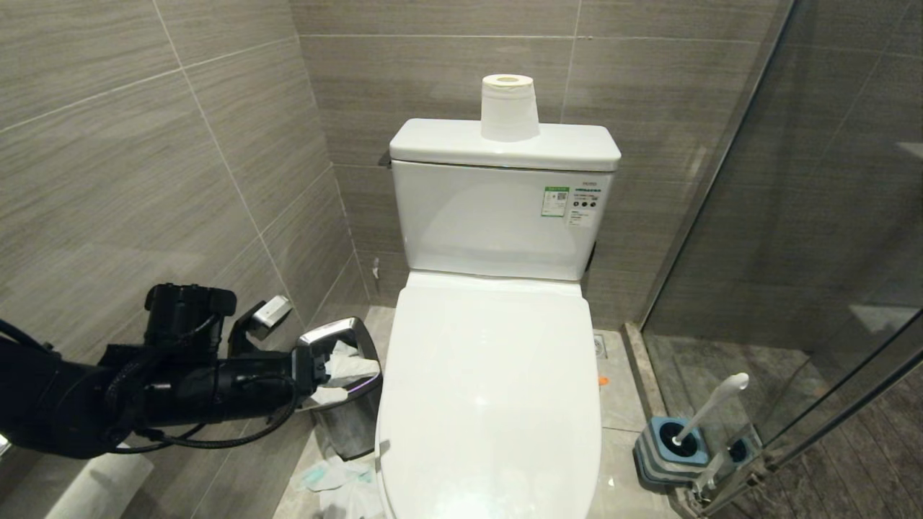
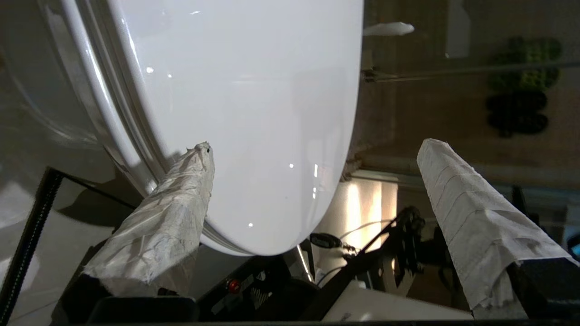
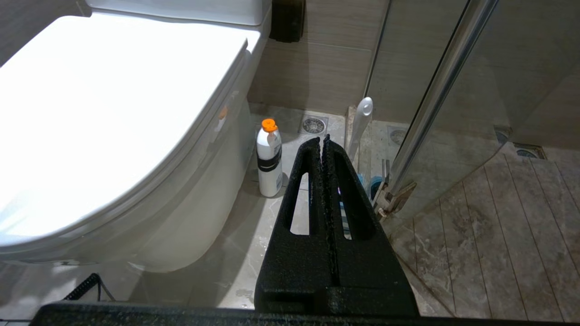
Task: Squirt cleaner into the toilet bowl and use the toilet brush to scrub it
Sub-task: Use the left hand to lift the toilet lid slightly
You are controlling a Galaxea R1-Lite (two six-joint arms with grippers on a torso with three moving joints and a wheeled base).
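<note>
Fingers wrapped in white tissue stand spread wide on the left gripper [image 2: 312, 181], one on each side of the closed lid's front edge, holding nothing; I'd say they sit there to catch the lid and lift it. The toilet bowl [image 3: 190, 199] stays covered, so no cleaner can go in yet. Beside the arm, by the wall, stands the steel waste bin [image 1: 345, 404] stuffed with paper. On the toilet's far side the right gripper [image 3: 323, 149] hangs pressed shut above the floor, near the cleaner bottle [image 3: 269, 158] and the toilet brush [image 1: 710, 405] leaning in its holder [image 1: 667, 450].
</note>
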